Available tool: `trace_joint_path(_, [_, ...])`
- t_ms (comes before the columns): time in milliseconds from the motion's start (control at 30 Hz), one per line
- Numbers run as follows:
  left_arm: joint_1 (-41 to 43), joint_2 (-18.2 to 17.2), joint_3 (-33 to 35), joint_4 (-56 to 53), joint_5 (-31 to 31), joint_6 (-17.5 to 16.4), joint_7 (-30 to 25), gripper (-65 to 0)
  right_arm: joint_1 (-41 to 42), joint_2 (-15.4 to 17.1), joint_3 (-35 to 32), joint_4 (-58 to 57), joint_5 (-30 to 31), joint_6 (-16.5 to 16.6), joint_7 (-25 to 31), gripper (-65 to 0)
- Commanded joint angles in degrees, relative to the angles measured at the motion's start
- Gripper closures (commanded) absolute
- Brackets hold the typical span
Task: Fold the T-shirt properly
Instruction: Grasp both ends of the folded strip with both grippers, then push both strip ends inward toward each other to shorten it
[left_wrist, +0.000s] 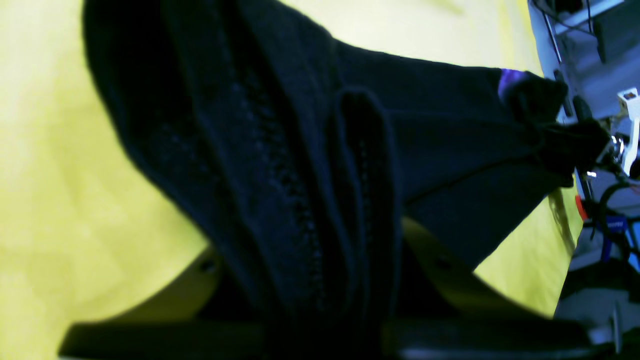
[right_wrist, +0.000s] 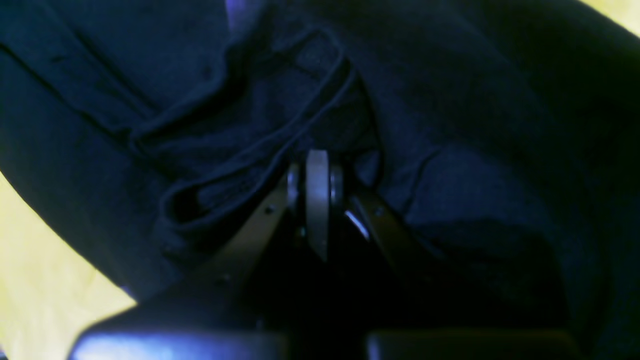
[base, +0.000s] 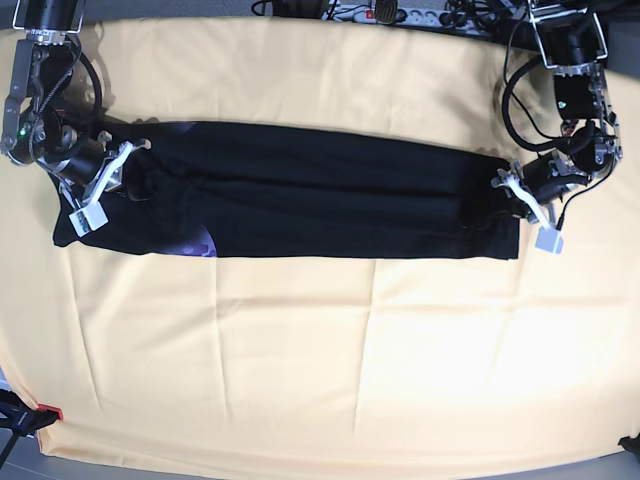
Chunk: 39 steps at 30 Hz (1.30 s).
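Observation:
The black T-shirt (base: 320, 200) lies as a long folded band across the pale yellow cloth, stretched between both arms. A bit of its purple print (base: 195, 247) shows at the lower left edge. My right gripper (base: 135, 172) is at the band's left end. In the right wrist view its fingers (right_wrist: 317, 160) meet, shut on a hemmed fold of the T-shirt (right_wrist: 450, 125). My left gripper (base: 510, 190) is at the right end. In the left wrist view it (left_wrist: 325, 240) is shut on bunched pleats of the T-shirt (left_wrist: 280, 150), which hide its tips.
The pale yellow cloth (base: 320, 350) covers the whole table, with creases in front of the shirt. Cables and a power strip (base: 400, 12) run along the back edge. A dark clamp with a red tip (base: 40, 414) sits at the front left corner.

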<state>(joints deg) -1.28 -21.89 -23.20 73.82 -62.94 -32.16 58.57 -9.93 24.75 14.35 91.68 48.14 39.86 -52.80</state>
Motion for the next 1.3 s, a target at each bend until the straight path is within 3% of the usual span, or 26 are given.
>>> trace_joint_path(0, [-0.48, -1.14, -1.29, 0.31, 0.17, 0.52, -0.26, 0.0, 1.16, 0.98, 0.28, 0.55, 2.12, 0.14, -0.07, -5.5])
trace_joint_path(67, [-0.48, -1.16, -2.49, 0.31, 0.17, 0.52, -0.26, 0.0, 2.62, 0.98, 0.28, 0.59, 5.44, 0.14, -1.84, -21.0])
trace_joint_path(133, [-0.46, -1.38, -3.39, 0.31, 0.22, 0.50, -0.26, 0.0, 4.57, 0.98, 0.39, 0.63, 9.73, 0.14, -3.98, -31.2])
trace_joint_path(367, [-0.46, -7.41, -3.78, 0.31, 3.10, 0.50, -0.31, 0.0, 11.23, 1.01, 1.95, 0.96, 25.83, 0.14, -17.11, -31.7])
trace_joint_path(600, [-0.46, -16.31, -3.78, 0.31, 2.78, 0.52, -0.28, 0.0, 12.28, 0.98, 3.67, 0.96, 26.84, 0.14, -24.65, -31.7])
trace_joint_path(700, [-0.46, -17.97, -3.78, 0.31, -2.03, 0.52, 3.04, 0.0, 11.63, 0.96, 3.65, 0.96, 26.88, 0.14, -24.94, -31.7])
trace_joint_path(767, [-0.46, -17.86, -3.76, 0.31, -11.28, 0.31, 9.42, 0.0, 10.97, 0.66, 3.65, 0.96, 26.84, 0.14, -24.24, -31.7])
trace_joint_path(833, [-0.46, -17.27, -3.76, 0.31, -21.73, -2.16, 16.22, 0.0, 10.19, 0.33, 3.65, 0.96, 26.82, 0.14, -23.10, -31.7])
trace_joint_path(900, [-0.50, -16.48, -3.76, 0.72, -22.06, -3.63, 19.76, 0.0, 9.73, -0.20, 3.65, 0.94, 26.58, 0.14, -22.43, -31.7])
trace_joint_path(1000, [-0.44, -14.88, -3.76, 2.91, -22.06, -1.16, 19.78, 0.0, 9.62, -1.05, 3.65, 0.94, 26.56, 0.14, -22.36, -31.7])
trace_joint_path(1267, [1.33, -9.14, -3.72, 15.63, -22.06, -1.75, 20.15, 0.0, 9.62, -2.86, 3.65, 0.94, 24.76, 0.14, -21.84, -31.7])
